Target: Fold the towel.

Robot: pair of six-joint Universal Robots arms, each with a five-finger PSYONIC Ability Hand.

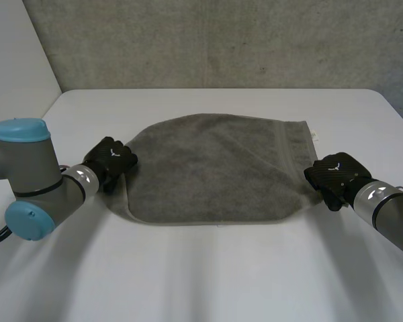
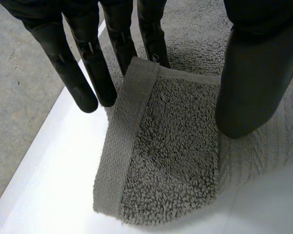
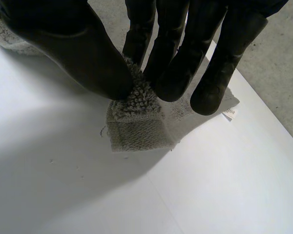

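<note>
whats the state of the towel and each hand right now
towel, lying spread on the table, not neatly squared, one corner in the right hand
left hand, partly open around a towel corner, thumb on top, two fingers seemingly under the flap
right hand, shut on a towel corner, pinched between thumb and fingers

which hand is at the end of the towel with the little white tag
The right hand: it pinches the towel corner near the white tag; the left hand is at the opposite end.
</note>
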